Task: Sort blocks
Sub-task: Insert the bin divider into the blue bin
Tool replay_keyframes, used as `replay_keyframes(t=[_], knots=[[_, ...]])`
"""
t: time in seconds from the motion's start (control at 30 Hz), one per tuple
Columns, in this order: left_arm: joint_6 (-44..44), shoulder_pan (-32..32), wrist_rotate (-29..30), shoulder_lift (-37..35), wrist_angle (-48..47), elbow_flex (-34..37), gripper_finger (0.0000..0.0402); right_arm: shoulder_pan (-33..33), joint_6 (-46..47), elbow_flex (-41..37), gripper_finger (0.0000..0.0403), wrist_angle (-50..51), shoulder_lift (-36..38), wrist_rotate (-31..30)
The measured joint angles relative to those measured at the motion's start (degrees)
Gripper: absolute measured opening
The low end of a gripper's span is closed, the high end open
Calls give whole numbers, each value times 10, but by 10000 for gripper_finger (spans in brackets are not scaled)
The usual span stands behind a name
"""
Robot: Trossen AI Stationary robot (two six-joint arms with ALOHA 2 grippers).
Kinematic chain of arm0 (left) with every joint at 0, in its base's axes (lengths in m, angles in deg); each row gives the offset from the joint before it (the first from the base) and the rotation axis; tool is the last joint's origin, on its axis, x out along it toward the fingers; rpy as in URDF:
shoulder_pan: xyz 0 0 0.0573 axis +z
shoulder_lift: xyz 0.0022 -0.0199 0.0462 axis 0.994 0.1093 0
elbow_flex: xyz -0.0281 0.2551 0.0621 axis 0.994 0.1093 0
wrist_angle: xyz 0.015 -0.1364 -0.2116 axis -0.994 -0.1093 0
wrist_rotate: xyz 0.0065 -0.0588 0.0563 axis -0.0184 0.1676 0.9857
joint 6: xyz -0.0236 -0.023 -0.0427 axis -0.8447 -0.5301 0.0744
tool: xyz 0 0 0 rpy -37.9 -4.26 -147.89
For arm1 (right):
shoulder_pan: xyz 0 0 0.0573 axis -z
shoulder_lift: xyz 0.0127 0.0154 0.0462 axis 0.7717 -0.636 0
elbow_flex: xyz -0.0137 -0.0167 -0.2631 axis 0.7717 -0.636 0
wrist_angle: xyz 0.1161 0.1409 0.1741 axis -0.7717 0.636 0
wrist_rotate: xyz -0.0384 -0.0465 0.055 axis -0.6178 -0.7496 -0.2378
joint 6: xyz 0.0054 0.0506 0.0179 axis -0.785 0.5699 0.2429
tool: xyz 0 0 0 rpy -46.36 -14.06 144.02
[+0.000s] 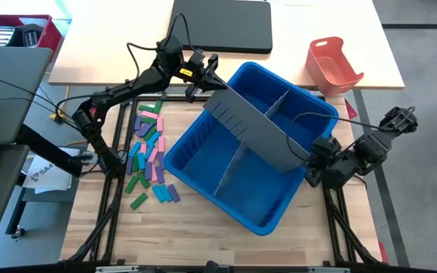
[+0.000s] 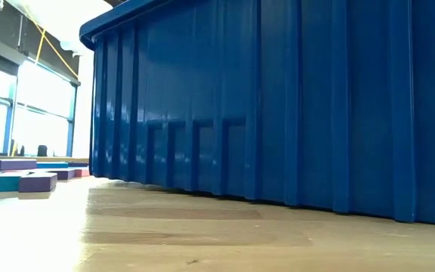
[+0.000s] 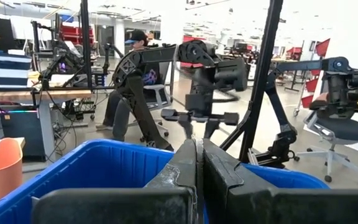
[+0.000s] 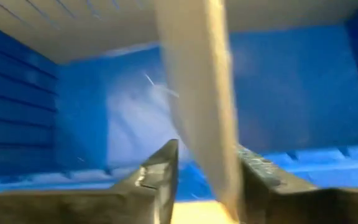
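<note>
Blocks (image 1: pixel 149 155) lie heaped on the surface left of the blue bin (image 1: pixel 241 189), none sorted. Left tool (image 1: pixel 209 89) pinches the grey divider (image 1: pixel 260 129); right tool (image 1: pixel 314 161) straddles its other end. Judged step: seating divider; next, press it level.

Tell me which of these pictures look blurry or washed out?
Right wrist view: smeared, the grey divider sheet streaky between the right end effector fingers. Low view: bright glare top left, the blue bin filling the frame. High view: sharp, evenly lit.

Right claw (image 4: pixel 204 180) grip, perhaps blurred
</note>
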Motion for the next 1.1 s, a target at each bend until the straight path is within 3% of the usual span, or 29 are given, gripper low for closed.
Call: replay_keyframes(t=[0.2,0.33,0.57,0.83,1.1], knots=[[-2,0,2,0,0,0,1,-23,16,6,11,4,0,-3],[-6,8,2,0,0,0,1,-29,30,24,7,19,0,-18],[-8,38,8,-2,3,-2,1,-24,-33,146,4,59,-4,-92],[8,47,0,-2,-26,-2,1,4,-105,255,2,57,-15,-87],[111,47,7,-1,-138,0,1,18,-104,266,1,55,-22,-68]])
